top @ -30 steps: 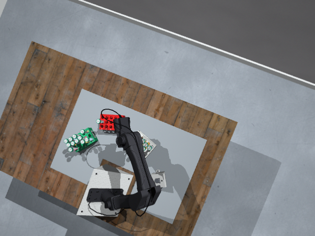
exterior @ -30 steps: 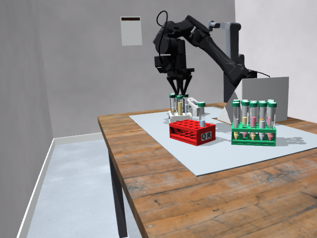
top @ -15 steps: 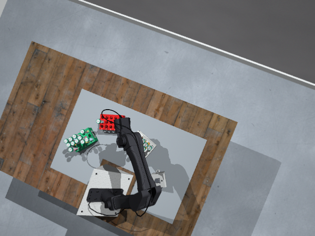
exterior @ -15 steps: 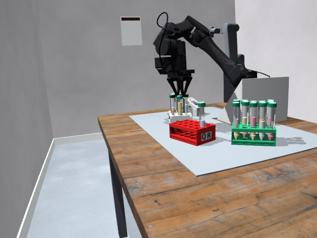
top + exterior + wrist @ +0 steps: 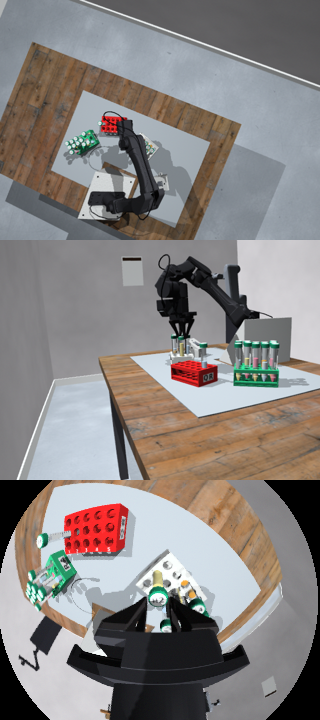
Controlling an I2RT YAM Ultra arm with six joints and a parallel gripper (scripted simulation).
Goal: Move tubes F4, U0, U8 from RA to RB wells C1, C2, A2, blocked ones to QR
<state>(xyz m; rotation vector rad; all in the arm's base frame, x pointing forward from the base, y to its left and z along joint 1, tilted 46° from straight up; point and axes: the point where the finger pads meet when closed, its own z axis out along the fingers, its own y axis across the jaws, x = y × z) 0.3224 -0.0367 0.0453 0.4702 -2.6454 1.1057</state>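
Green rack RA: well left
Yellow-filled tube: upright at white rack RB, cap just beside the fingertips; label unclear
Claw: partly open, seemingly ungripping

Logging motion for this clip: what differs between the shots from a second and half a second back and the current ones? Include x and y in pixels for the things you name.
Little visibly changed that I can make out. The arm (image 5: 144,165) (image 5: 219,295) lowers its gripper slightly over the white rack (image 5: 156,148) (image 5: 178,359) (image 5: 168,559), and the red rack (image 5: 111,124) (image 5: 186,367) (image 5: 120,530) and green rack (image 5: 94,140) (image 5: 255,383) (image 5: 62,575) stay put with their tubes.
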